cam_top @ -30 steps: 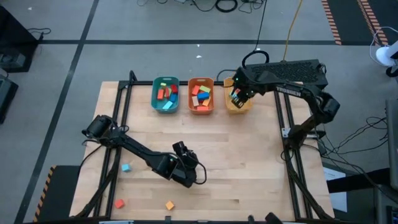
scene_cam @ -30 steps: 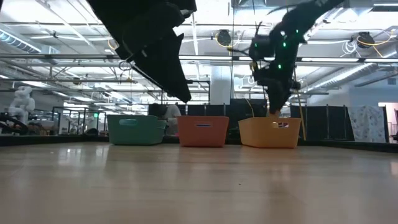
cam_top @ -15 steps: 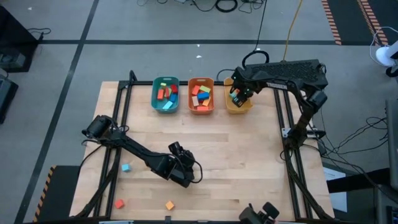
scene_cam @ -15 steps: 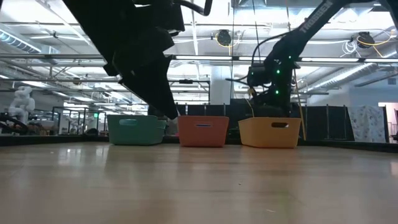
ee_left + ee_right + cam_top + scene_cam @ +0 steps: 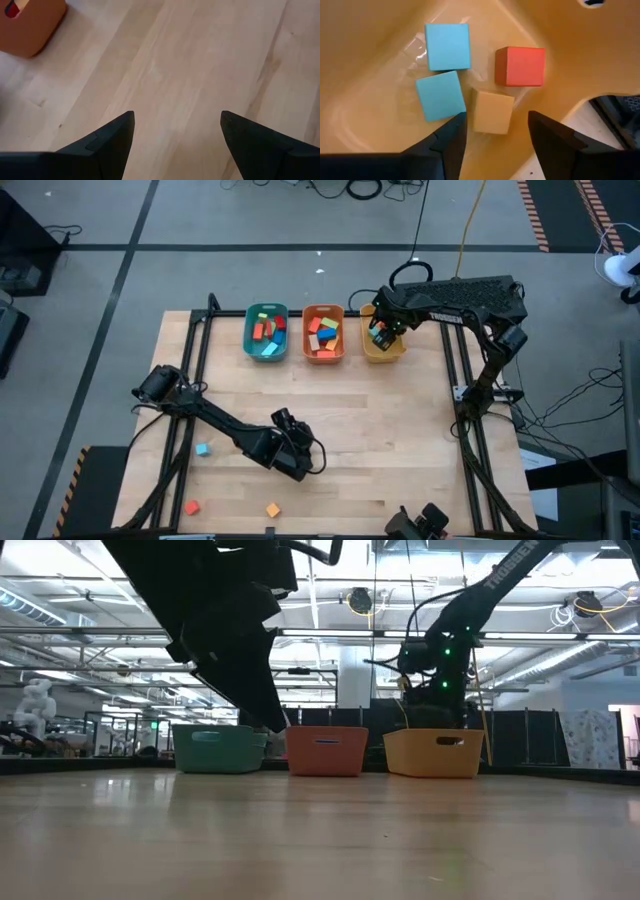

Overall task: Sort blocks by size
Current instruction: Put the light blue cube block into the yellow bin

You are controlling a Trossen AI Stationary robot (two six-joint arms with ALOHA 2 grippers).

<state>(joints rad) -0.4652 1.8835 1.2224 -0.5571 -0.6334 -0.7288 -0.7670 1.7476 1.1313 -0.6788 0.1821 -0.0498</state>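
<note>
The right gripper [image 5: 378, 332] is hanging spread and empty over the yellow bin [image 5: 392, 354] at upper right, while three loose blocks [image 5: 202, 450] are lying at lower left, nearer the left gripper [image 5: 302, 463], also spread

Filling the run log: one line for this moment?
right gripper: open over yellow bin | inside: four blocks | left gripper: open, above table

lighting bright, even, from ceiling strip lights [image 5: 330, 635] at 12 o'clock in low view. left arm [image 5: 225, 630] a near-black silhouette against them. glare patch on yellow bin floor [image 5: 415, 47] at 10 o'clock. tabletop [image 5: 200, 60] sharp, shadows soft.
</note>
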